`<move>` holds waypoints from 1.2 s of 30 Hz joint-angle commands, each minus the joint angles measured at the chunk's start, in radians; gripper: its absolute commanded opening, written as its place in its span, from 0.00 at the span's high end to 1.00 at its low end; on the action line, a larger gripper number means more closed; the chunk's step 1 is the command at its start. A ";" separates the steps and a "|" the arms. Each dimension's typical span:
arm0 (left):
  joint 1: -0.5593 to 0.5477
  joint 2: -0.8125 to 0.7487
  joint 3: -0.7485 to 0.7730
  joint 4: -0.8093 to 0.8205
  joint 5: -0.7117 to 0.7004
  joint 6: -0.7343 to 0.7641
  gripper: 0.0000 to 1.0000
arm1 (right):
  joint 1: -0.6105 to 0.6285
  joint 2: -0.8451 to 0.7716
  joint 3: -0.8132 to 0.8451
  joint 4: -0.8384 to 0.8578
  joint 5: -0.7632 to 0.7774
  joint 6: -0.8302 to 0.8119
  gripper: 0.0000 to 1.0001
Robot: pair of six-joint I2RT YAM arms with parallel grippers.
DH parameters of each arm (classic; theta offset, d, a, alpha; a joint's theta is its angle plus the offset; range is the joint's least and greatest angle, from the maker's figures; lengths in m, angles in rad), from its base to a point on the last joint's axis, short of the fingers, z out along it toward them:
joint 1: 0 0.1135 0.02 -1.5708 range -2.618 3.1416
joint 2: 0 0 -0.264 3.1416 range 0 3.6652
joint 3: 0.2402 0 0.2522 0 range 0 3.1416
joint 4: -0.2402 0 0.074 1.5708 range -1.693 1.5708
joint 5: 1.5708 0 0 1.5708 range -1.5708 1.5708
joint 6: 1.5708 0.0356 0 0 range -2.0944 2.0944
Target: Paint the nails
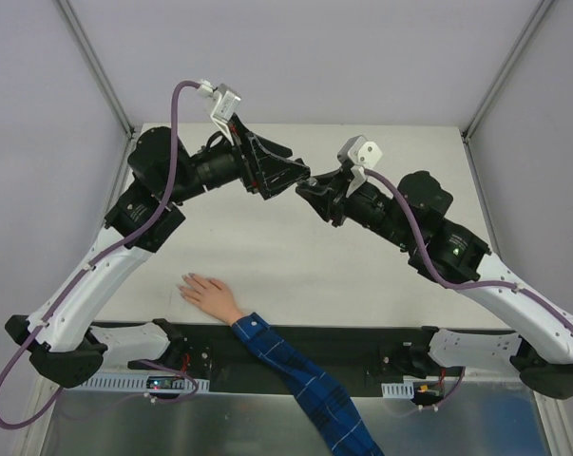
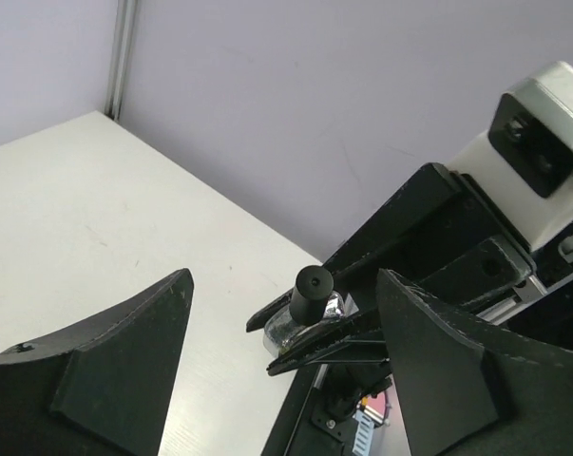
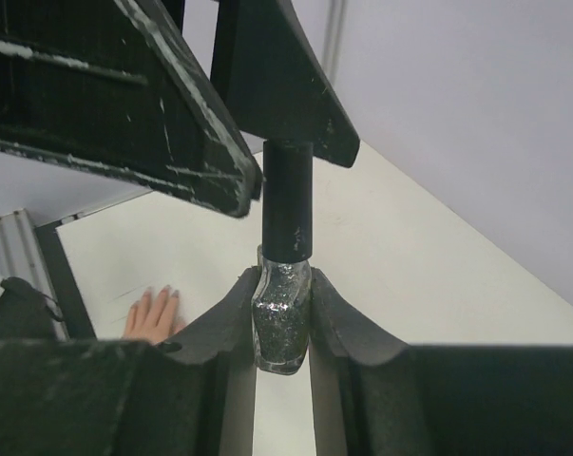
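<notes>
My right gripper point(image 3: 282, 285) is shut on a small glitter-filled polish bottle point(image 3: 281, 318), held above the middle of the table with its black cap point(image 3: 286, 199) pointing at the left gripper. My left gripper point(image 2: 284, 285) stands open, its wide fingers point(image 2: 124, 361) either side of the cap point(image 2: 313, 290) without pinching it. In the top view both grippers meet tip to tip, left point(image 1: 300, 179) and right point(image 1: 312, 196). The pale hand point(image 1: 208, 292) lies flat near the table's front edge, fingers spread to the left. Its nails point(image 3: 162, 293) show as tiny pale tips.
A blue plaid sleeve point(image 1: 305, 380) runs from the hand over the black strip point(image 1: 296, 347) at the near edge. Grey frame posts point(image 1: 96, 66) rise at the table's back corners, with pale walls behind them.
</notes>
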 commanded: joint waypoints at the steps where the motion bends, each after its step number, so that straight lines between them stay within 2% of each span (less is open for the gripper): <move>1: -0.027 -0.005 0.029 0.014 -0.091 -0.010 0.26 | 0.025 0.003 0.056 0.042 0.151 -0.052 1.00; 11: -0.054 0.035 0.024 -0.007 -0.063 -0.030 0.58 | 0.092 0.020 0.079 0.050 0.215 -0.091 1.00; 12: -0.053 0.036 0.022 -0.007 -0.048 -0.033 0.64 | 0.095 0.020 0.079 0.050 0.217 -0.091 1.00; 13: -0.054 0.036 0.019 -0.006 -0.039 -0.033 0.74 | 0.094 0.018 0.079 0.050 0.215 -0.089 1.00; 15: -0.054 0.039 0.019 -0.006 0.015 -0.033 0.82 | 0.094 0.011 0.070 0.047 0.211 -0.085 1.00; 16: -0.053 0.041 0.022 -0.007 0.039 -0.027 0.94 | 0.095 0.006 0.066 0.049 0.203 -0.081 1.00; 17: -0.051 0.044 0.025 -0.006 0.084 -0.019 1.00 | 0.092 0.000 0.058 0.049 0.192 -0.077 1.00; 18: -0.051 0.047 0.030 -0.003 0.131 -0.008 1.00 | 0.089 -0.020 0.046 0.050 0.171 -0.068 1.00; 19: -0.048 0.053 0.042 0.000 0.280 0.018 1.00 | 0.080 -0.029 0.038 0.046 0.087 -0.057 1.00; 20: -0.048 0.062 0.048 0.003 0.359 0.029 1.00 | 0.039 -0.038 0.032 0.045 0.018 -0.037 1.00; 21: -0.048 0.061 0.047 0.037 0.436 0.035 1.00 | -0.001 -0.046 0.030 0.042 -0.110 0.000 1.00; 22: -0.048 0.058 0.021 0.066 0.605 0.032 1.00 | -0.050 -0.051 0.027 0.064 -0.426 0.089 1.00; 23: -0.048 0.039 0.003 0.116 0.662 0.021 1.00 | -0.131 -0.054 0.017 0.114 -0.570 0.160 1.00; 24: -0.050 0.027 -0.019 0.188 0.708 0.010 1.00 | -0.155 -0.057 -0.005 0.184 -0.693 0.225 1.00; 25: -0.050 0.016 -0.052 0.224 0.766 -0.011 1.00 | -0.172 -0.055 -0.032 0.334 -0.895 0.376 1.00; 27: -0.048 -0.013 -0.077 0.282 0.800 -0.042 1.00 | -0.179 -0.038 -0.045 0.467 -1.057 0.509 1.00; 28: -0.048 -0.017 -0.102 0.358 0.805 -0.084 1.00 | -0.179 -0.031 -0.048 0.568 -1.082 0.622 1.00; 30: -0.048 -0.024 -0.110 0.382 0.790 -0.105 1.00 | -0.179 -0.020 -0.049 0.604 -1.099 0.653 1.00; 32: -0.042 -0.010 -0.081 0.321 0.752 -0.089 1.00 | -0.195 -0.020 -0.054 0.593 -1.095 0.647 1.00; 34: -0.013 0.001 -0.038 0.267 0.713 -0.082 0.75 | -0.213 -0.021 -0.057 0.546 -1.075 0.626 1.00; 35: 0.005 0.004 -0.027 0.237 0.699 -0.086 0.60 | -0.230 -0.023 -0.053 0.505 -1.061 0.559 1.00; 36: 0.037 0.002 -0.019 0.220 0.646 -0.091 0.50 | -0.236 -0.034 -0.045 0.446 -1.006 0.504 1.00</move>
